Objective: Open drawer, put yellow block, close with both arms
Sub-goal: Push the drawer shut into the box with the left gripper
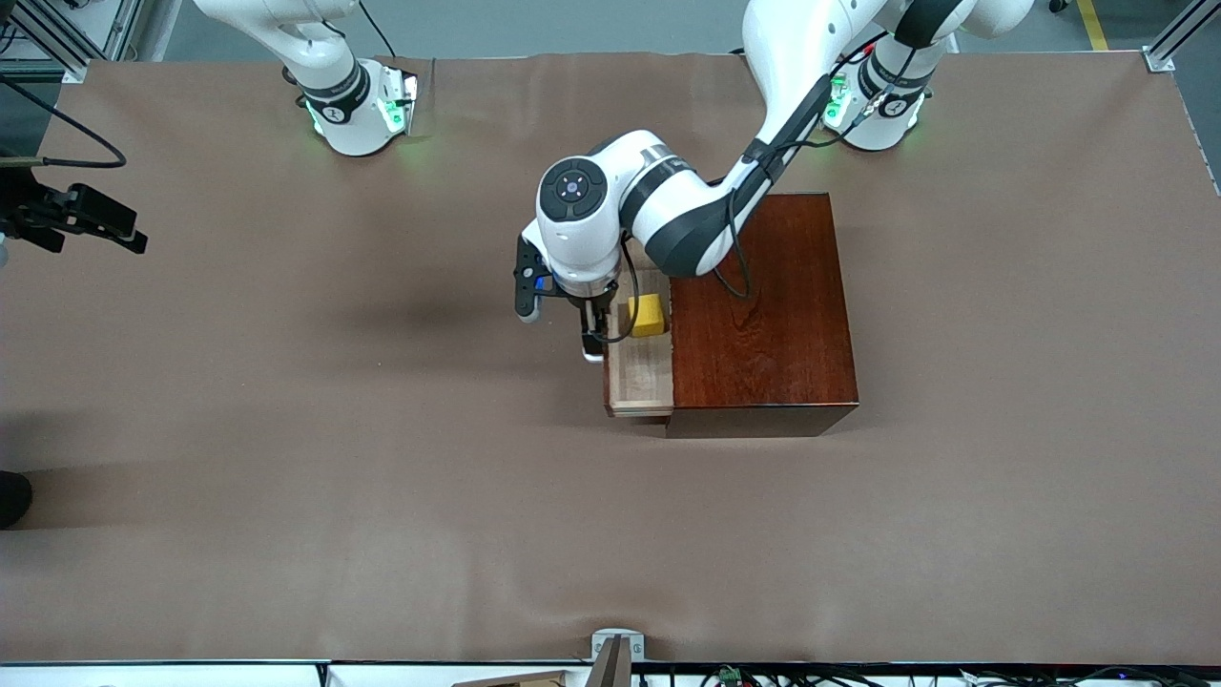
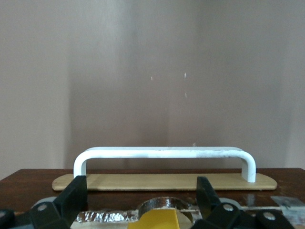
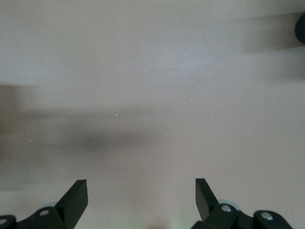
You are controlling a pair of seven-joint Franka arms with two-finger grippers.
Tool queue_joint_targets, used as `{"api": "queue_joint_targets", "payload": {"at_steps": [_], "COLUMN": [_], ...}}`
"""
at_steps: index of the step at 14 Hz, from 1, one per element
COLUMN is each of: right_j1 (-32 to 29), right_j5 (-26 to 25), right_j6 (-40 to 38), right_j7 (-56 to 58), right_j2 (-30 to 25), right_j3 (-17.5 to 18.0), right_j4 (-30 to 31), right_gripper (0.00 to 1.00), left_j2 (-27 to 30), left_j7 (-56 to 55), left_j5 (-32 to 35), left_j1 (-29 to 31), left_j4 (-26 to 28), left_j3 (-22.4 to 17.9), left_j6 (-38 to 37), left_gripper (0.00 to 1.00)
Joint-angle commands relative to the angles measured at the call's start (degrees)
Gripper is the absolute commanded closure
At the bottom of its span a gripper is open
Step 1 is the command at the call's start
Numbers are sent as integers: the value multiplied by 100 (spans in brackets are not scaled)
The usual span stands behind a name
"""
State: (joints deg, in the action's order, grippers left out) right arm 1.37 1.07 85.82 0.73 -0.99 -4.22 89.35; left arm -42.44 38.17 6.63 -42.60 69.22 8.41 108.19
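The dark reddish-brown wooden box [image 1: 763,305] stands mid-table with its drawer [image 1: 639,377] pulled out toward the right arm's end. The yellow block [image 1: 647,315] lies in the drawer's pale interior. My left gripper [image 1: 593,342] hangs over the drawer's front edge, open and empty. In the left wrist view the left gripper [image 2: 141,183] has its fingers wide apart, with the yellow block [image 2: 157,219] low between them and untouched, and the white handle [image 2: 164,152] past the drawer front. My right gripper [image 3: 140,183] is open and empty over bare table.
The brown cloth-covered table [image 1: 382,477] spreads around the box. A black gripper shape [image 1: 86,215] with a cable shows at the edge of the right arm's end of the table. The left arm's elbow [image 1: 687,219] hangs over the box top.
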Motion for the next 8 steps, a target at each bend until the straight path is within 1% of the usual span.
{"api": "queue_joint_targets", "payload": {"at_steps": [1,6,8], "right_j1": [-75,-180,-163], "right_j5": [130,51,34], "right_j6": [57,93,146], "right_j7": [-3,6,58], "right_j2": [-50,-6,20], "right_j3": [18,1,1], "right_j4": [-67,-58,-58], "right_gripper": [0,0,0], "left_j2": [227,236,236], "left_j7": [15,15,15], "left_j5": [469,901,937], "left_j1": [15,68,77], "left_j4": [153,153,162], "left_j3": [-93,-94,-102], "left_j6": [-763,-1458,-1669], "left_gripper": [0,0,0]}}
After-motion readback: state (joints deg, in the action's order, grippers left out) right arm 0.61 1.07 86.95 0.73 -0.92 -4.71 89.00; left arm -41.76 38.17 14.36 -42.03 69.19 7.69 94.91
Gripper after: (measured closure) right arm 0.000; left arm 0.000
